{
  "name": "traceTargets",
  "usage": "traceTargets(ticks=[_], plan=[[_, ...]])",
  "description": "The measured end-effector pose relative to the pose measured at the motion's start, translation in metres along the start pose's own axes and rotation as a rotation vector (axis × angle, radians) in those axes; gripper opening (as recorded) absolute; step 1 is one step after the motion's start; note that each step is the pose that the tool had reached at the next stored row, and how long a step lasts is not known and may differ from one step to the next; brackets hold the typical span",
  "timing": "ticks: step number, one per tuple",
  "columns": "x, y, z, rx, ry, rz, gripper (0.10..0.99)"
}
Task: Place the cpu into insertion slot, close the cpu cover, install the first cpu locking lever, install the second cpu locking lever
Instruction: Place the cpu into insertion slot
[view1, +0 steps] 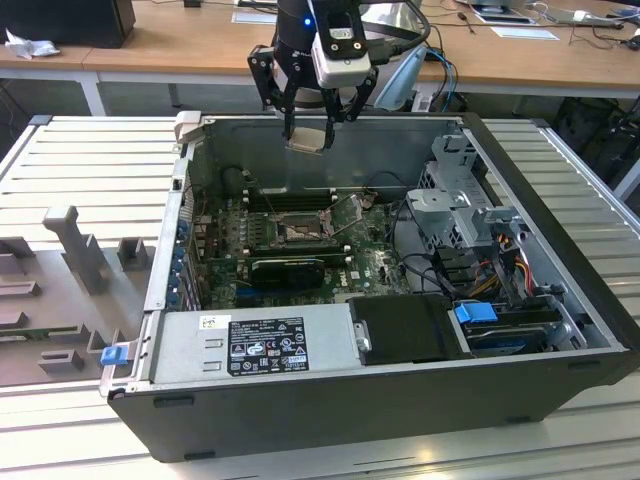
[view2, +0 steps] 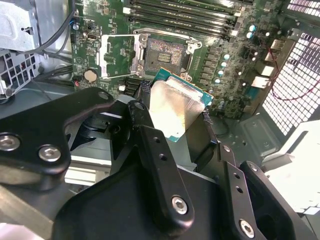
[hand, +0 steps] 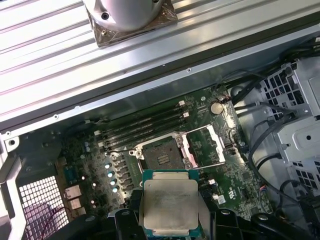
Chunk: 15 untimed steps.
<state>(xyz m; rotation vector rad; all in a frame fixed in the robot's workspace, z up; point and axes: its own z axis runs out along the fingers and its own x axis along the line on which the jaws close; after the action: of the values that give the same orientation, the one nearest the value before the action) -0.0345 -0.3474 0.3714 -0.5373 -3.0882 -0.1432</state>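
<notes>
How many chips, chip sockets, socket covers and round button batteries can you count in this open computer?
cpu: 1, held in the gripper above the board
insertion slot: 1, open and with nothing in it
cpu cover: 1, flipped open beside the slot
round battery: 1, on the board
Total: 4

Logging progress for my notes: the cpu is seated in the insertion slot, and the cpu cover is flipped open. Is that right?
Not quite. The cpu is not seated in the insertion slot; the end effector holds it above the motherboard, and the slot is bare, as the first wrist view shows. The cpu cover is flipped open, as you said.
</notes>
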Motion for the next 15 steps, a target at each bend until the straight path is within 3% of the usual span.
traceTargets(ticks=[15], plan=[[0.0, 0.0, 0.0005, -0.002, -0.0074, 0.082, 0.529]])
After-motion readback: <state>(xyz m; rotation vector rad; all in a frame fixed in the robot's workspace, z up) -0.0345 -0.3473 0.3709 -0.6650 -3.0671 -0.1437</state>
